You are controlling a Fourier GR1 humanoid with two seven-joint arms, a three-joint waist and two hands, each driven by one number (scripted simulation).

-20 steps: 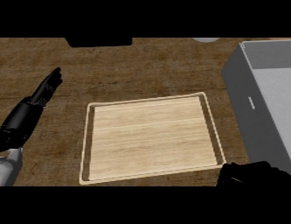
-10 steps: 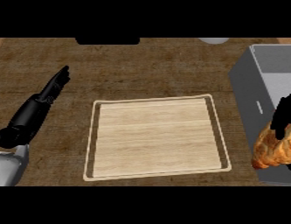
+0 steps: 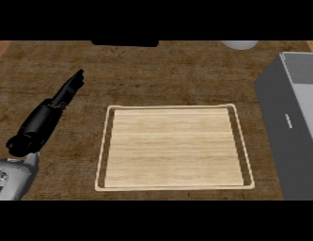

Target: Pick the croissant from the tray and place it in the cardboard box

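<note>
Head view shows bare wooden tray [image 3: 175,147], grey cardboard box [image 3: 301,127] at right, left hand [image 3: 63,98] resting straight-fingered; croissant and right hand unseen; likely light, flaky, best cradled mid-body.

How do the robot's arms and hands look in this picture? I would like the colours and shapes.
Only the left arm shows. Its forearm is light grey with small dark markings, ending in a rounded black wrist. The left hand is glossy black, long and slim, tapering to a narrow tip. The right arm and hand are not in view.
</note>
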